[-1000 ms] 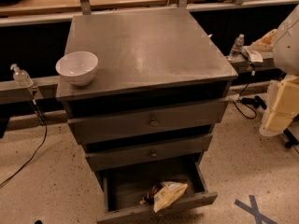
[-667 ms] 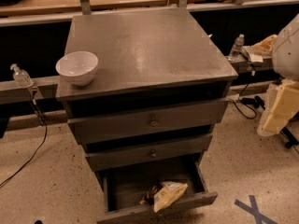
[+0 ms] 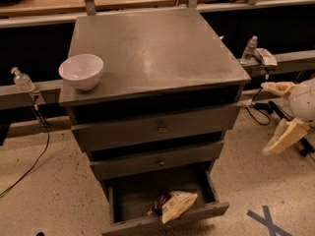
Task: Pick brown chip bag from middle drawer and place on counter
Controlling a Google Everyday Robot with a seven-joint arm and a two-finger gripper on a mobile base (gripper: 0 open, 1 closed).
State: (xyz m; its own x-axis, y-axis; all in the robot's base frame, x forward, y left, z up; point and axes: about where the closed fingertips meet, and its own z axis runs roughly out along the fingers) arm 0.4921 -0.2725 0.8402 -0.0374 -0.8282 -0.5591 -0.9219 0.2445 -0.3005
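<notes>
Nearest, in the open bottom drawer (image 3: pixel 209 213), the brown chip bag (image 3: pixel 173 204) slumps against the front wall. Probably light, crinkly, slippery and crushable, so pinch a top fold. The gripper (image 3: pixel 283 113) is off right, spread wide, empty. Beyond, the counter surface (image 3: pixel 157 48) holds a white bowl (image 3: pixel 81 71).

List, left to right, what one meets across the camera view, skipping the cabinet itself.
Far left, clear bottle → white bowl → brown chip bag in the open drawer → water bottle → hand, far right, open.
</notes>
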